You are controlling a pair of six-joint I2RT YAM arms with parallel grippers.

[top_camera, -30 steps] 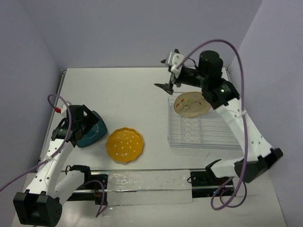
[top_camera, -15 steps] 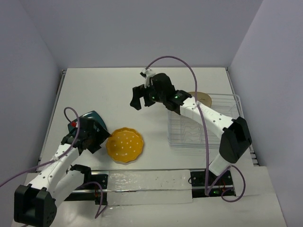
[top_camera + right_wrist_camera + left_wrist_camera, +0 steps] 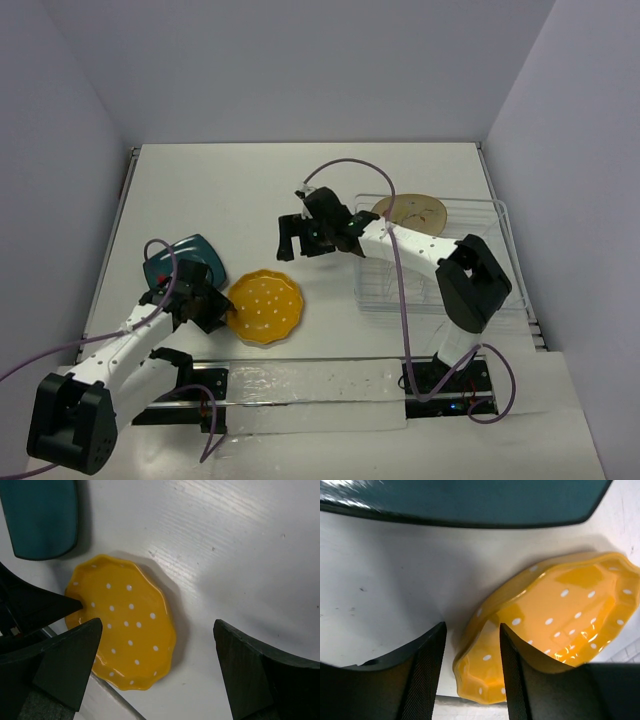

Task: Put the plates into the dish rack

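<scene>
Yellow plate (image 3: 555,615) rim between left gripper (image 3: 471,635) jaws, not clamped.

I have the left gripper (image 3: 210,310) low, pointing mostly down, jaws partway apart; the right gripper (image 3: 292,240) reaches leftward, facing down, jaws wide.

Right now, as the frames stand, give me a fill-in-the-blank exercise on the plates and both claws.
The cream plate stands in the dish rack; ____ plates are on the table.
The left claw straddles the yellow plate's ____.
The right claw hovers with its jaws ____, holding nothing.
Missing words: two; rim; open.
</scene>
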